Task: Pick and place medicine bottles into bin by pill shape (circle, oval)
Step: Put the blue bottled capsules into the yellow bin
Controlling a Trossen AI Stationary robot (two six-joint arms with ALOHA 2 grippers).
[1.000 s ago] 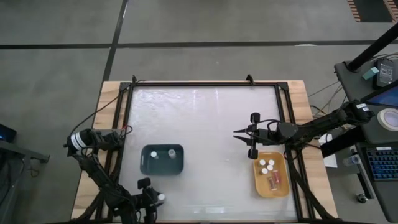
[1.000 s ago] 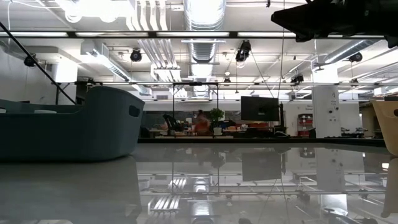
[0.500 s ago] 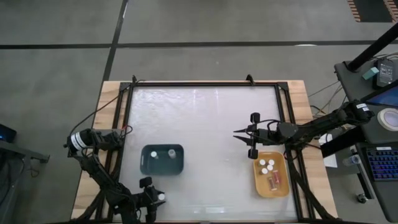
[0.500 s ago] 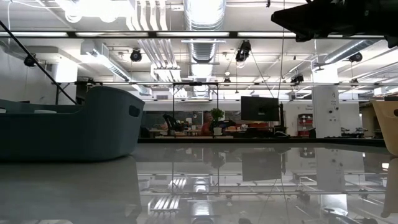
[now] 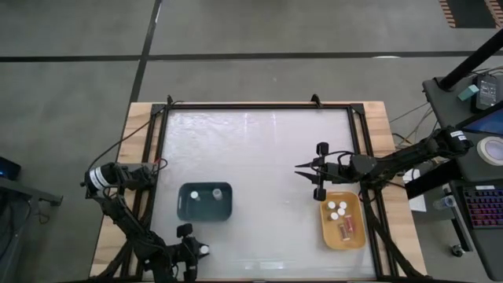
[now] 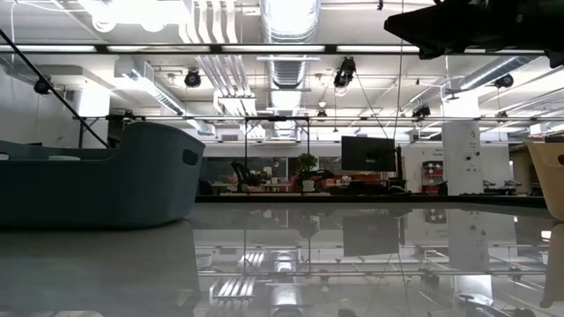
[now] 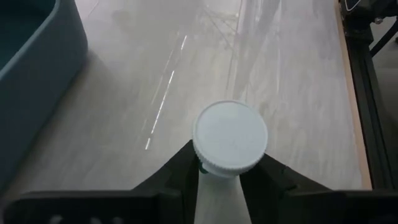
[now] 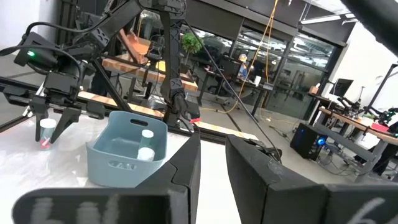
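My left gripper (image 5: 198, 251) is at the table's near edge, left of centre, shut on a small medicine bottle with a white cap (image 7: 230, 137). The bottle also shows far off in the right wrist view (image 8: 45, 130), upright with a reddish bottom. My right gripper (image 5: 302, 176) hovers just beyond the yellow-orange tray (image 5: 360, 236), fingers pointing toward the table's left, slightly open and empty. That tray holds several bottles (image 5: 338, 210). The dark teal tray (image 5: 189, 211) holds two white-capped bottles (image 5: 216, 191). My left gripper pinches the bottle's body just under the cap (image 7: 217, 186) between its two fingers (image 7: 180, 171), one on each side. The bottle stands upright with its cap up. Whether its bottom rests on the table I cannot tell.
A black frame (image 5: 259, 105) borders the glossy white table top. The teal tray (image 6: 97, 176) stands just beyond the left gripper. Open table surface lies between the two trays and toward the far edge.
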